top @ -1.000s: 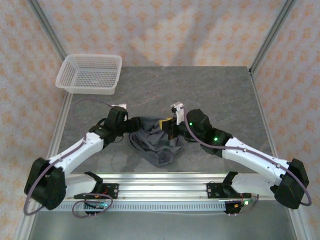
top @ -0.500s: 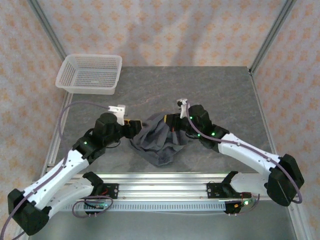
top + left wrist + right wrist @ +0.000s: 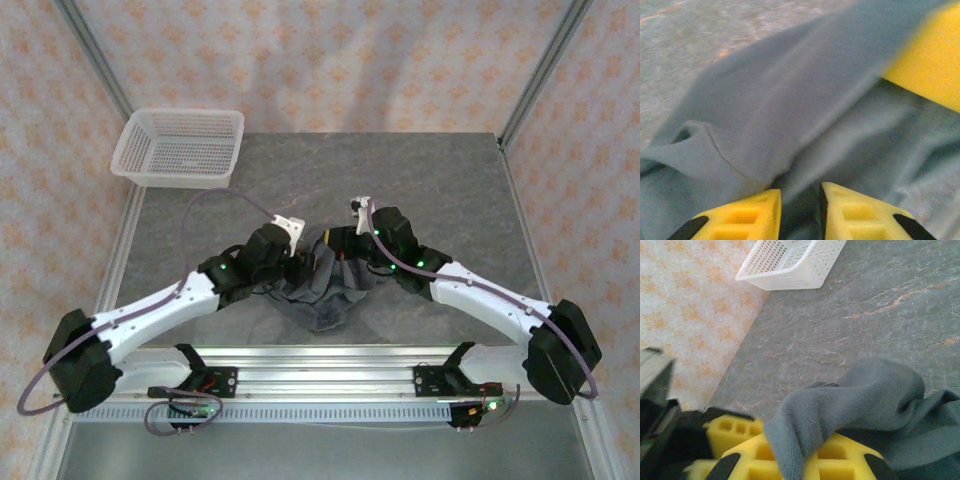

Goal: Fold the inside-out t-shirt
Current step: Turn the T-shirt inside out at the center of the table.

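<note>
While the right arm holds much the same pose as half a second ago, the left arm has swung in from the left side of the frame. The left gripper (image 3: 303, 262), which was at the cloth's left edge, now sits over the left part of the heap. The inside-out t-shirt (image 3: 318, 300) lies bunched at the middle of the grey table (image 3: 420, 180), between the two wrists, and its heap looks about as wide as before.

At the left wrist the yellow fingers (image 3: 747, 215) stand close together with dark cloth in the slim gap. I cannot tell whether they pinch it.

The right gripper (image 3: 335, 243) is clenched on a fold of the shirt, which rises from between its pads and drapes over them. The white mesh basket (image 3: 180, 148) sits unmoved at the upper left corner of the table, well apart from the shirt.
</note>
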Available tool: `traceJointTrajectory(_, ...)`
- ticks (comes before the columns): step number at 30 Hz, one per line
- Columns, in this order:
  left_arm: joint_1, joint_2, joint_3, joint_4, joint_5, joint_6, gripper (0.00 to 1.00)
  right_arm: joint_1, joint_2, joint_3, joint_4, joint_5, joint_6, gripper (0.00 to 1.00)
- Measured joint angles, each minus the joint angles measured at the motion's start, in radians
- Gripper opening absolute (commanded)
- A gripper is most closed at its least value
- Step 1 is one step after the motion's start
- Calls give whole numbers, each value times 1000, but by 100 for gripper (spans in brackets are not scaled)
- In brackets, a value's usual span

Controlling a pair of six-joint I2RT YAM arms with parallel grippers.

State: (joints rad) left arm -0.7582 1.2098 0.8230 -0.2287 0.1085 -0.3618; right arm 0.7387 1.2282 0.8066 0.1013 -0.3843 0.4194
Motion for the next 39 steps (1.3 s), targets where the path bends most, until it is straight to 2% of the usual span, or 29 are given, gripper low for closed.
traceJointTrajectory(4, 21, 91, 28, 11, -67, -16, 38, 0, 2, 5, -5, -6, 7, 0)
traceJointTrajectory(9, 81, 124, 31, 42, -88, -31, 40, 0, 2, 5, -14, -14, 8, 0)
traceJointTrajectory(12, 105, 167, 48, 56, -89, -26, 45, 0, 2, 5, -18, -29, 9, 0)
traceJointTrajectory(15, 124, 224, 66, 95, -14, -4, 53, 0, 2, 5, -17, -37, 14, 0)
traceJointTrajectory(17, 128, 261, 74, 126, 57, 8, 53, 0, 8, 7, -17, -40, 16, 0)
traceJointTrajectory(19, 128, 288, 80, 144, 97, 10, 46, 0, 16, 10, -18, -43, 16, 0)
traceJointTrajectory(23, 131, 306, 84, 151, 126, 3, 4, 0, 26, 13, -19, -41, 19, 0)
traceJointTrajectory(24, 133, 302, 84, 152, 133, -3, 0, -2, 26, 13, -21, -35, 23, 0)
traceJointTrajectory(28, 153, 216, 76, 152, 201, -43, 0, -61, 26, 7, -3, -41, 64, 0)
traceJointTrajectory(31, 215, 88, 59, 184, 309, -145, 0, -132, 35, -1, -4, -28, 67, 0)
traceJointTrajectory(34, 261, -15, 60, 232, 406, -253, 0, -145, 103, 25, -49, -4, 44, 0)
traceJointTrajectory(35, 263, -39, 61, 242, 434, -282, 0, -143, 135, 39, -62, -10, 38, 3)
traceJointTrajectory(37, 260, -68, 61, 243, 475, -326, 0, -133, 176, 58, -71, -34, 34, 18)
traceJointTrajectory(39, 258, -78, 61, 238, 495, -354, 0, -121, 167, 59, -83, -27, 39, 25)
